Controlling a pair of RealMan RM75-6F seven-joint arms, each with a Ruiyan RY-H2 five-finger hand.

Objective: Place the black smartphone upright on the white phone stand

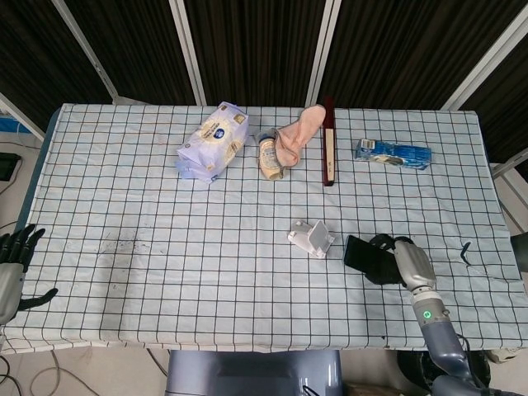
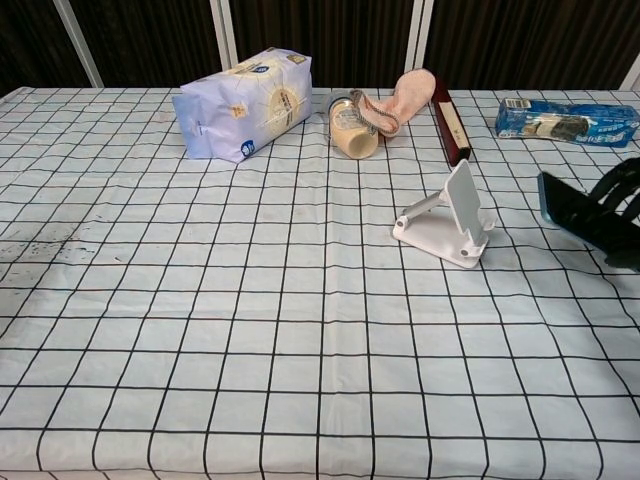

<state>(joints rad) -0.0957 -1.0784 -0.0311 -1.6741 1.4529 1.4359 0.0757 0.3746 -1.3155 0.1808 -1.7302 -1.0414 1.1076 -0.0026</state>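
1. Phone [image 1: 360,253] held clear of the bench [image 1: 165,247], just right of the stand [image 1: 312,238].
2. Right hand [image 1: 404,262] fingers [image 2: 612,196] grasp it; long axis tilted.
3. Left hand [image 1: 15,268] released, well apart.

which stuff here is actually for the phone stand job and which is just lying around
For the job: black smartphone, held by the right hand; white phone stand.

Lying about: blue-white bag, jar, pink cloth, dark red box, blue packet.
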